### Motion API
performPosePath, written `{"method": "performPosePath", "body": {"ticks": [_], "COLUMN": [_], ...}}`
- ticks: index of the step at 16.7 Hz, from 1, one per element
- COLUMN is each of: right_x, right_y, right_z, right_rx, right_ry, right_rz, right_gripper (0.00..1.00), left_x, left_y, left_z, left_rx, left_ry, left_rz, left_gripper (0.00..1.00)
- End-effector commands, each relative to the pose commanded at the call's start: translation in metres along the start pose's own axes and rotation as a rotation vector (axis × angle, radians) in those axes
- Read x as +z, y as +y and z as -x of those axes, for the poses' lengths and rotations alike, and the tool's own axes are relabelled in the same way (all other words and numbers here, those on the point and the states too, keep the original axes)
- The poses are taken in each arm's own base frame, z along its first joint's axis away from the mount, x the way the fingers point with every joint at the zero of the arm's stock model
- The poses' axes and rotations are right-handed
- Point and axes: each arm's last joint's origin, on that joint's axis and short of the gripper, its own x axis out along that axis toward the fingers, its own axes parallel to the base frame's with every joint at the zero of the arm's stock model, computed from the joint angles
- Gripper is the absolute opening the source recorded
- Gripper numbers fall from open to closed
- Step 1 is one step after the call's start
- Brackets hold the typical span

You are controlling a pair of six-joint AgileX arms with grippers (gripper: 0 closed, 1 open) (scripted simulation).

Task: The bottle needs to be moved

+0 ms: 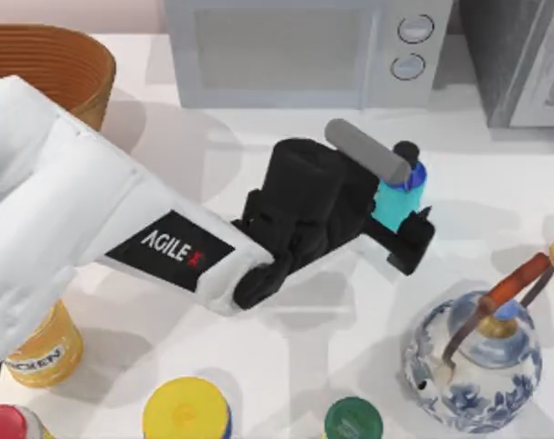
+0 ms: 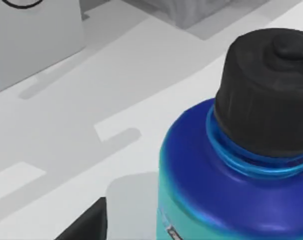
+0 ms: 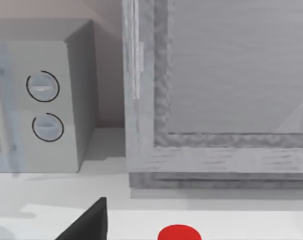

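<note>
From the top view, one bottle (image 1: 398, 197) is counted, standing on the white table (image 1: 496, 174) in front of the microwave (image 1: 309, 50), a little right of centre. It stands nearly upright, its long axis roughly vertical and its black cap pointing up with a slight lean toward the microwave. The left gripper (image 1: 407, 212) is seen reaching in from the table's left, its dark fingers (image 1: 407, 245) set on either side of the turquoise body; the jaws appear still open around it, though one finger is mostly hidden under the wrist housing. One blue-and-white teapot (image 1: 474, 361) is seen near the right front, two yellow-lidded cans (image 1: 187, 410) at the front left, one green-lidded can (image 1: 353, 421) beside them, and one wicker basket (image 1: 48, 69) at the back left.

In the left wrist view, the bottle (image 2: 231, 185) is shown close up, with the cap above a dark blue shoulder.

In the right wrist view, the microwave's (image 3: 46, 100) two dials are seen beside a grey cabinet (image 3: 216, 90), together with one red lid (image 3: 179, 233). Whether the right claw is wide or narrow cannot be told.
</note>
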Motion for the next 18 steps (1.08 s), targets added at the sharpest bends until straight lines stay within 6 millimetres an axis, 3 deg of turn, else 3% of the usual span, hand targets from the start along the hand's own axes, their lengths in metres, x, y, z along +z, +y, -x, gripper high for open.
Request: {"method": "performPosePath", "body": {"ticks": [5, 10, 18], "right_x": [0.000, 0.000, 0.000], "right_y": [0.000, 0.000, 0.000], "right_z": [0.000, 0.000, 0.000], "right_rx": [0.000, 0.000, 0.000], "right_ry": [0.000, 0.000, 0.000], "right_rz": [0.000, 0.000, 0.000], "right_gripper": [1.00, 1.00, 1.00], "left_x": [-0.002, -0.003, -0.003], "left_y": [0.000, 0.000, 0.000], "left_z": [-0.040, -0.042, -0.042], "left_rx": [0.000, 0.000, 0.000], "left_ry": [-0.001, 0.000, 0.000], "left_rz": [0.000, 0.000, 0.000], "left_gripper": [1.00, 1.00, 0.40]}}
